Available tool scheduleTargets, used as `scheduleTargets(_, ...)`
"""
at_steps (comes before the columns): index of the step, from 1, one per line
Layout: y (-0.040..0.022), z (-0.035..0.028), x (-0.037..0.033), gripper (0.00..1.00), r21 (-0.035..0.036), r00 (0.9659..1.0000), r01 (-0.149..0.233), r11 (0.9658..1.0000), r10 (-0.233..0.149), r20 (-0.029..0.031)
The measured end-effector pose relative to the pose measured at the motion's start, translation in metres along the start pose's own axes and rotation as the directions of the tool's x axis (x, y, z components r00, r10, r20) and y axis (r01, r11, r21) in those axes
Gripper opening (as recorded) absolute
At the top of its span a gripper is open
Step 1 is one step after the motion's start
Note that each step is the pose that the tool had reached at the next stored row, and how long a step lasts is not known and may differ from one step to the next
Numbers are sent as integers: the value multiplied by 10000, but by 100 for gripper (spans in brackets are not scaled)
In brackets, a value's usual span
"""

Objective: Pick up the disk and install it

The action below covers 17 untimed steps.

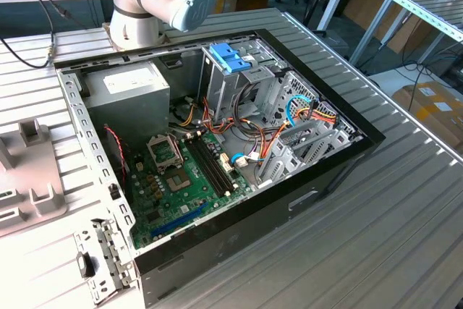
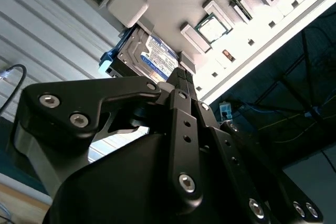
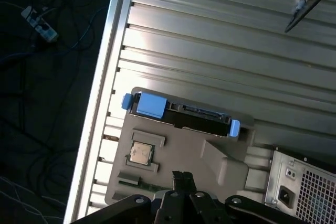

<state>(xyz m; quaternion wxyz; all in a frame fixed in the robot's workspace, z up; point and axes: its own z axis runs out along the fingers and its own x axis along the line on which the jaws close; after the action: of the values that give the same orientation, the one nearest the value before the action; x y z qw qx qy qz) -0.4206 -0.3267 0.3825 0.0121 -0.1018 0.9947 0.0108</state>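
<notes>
The disk (image 3: pixel 181 115) stands on its edge in a slot of a grey holder tray (image 3: pixel 181 153) on the ribbed table. It is dark, with bright blue rails at both ends and a blue tab (image 3: pixel 151 105). In the second wrist view its labelled face (image 2: pixel 151 59) shows just beyond the fingertips. My gripper (image 3: pixel 182 174) hangs above the tray, a short way off the disk and not touching it. Its black fingers (image 2: pixel 181 77) are pressed together with nothing between them.
A processor chip (image 3: pixel 140 153) lies in the same tray beside the disk. The table's edge (image 3: pixel 100 108) runs close by, with dark floor and cables past it. The open computer case (image 1: pixel 217 150) has a drive cage with a light blue latch (image 1: pixel 230 56) and a power supply (image 3: pixel 299 182).
</notes>
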Motion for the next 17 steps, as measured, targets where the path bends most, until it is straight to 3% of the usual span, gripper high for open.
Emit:
scheduleTargets(2, 0, 0, 0, 11, -11, 9991, 426, 9991, -426, -8)
scheduleTargets(3, 0, 0, 0, 11, -20, 9970, 770, 9970, -770, -14)
scheduleTargets(4, 0, 0, 0, 11, -34, 9924, 1233, 9924, -1233, -21)
scheduleTargets(17, 0, 0, 0, 11, -52, 9830, 1837, 9830, -1837, -30)
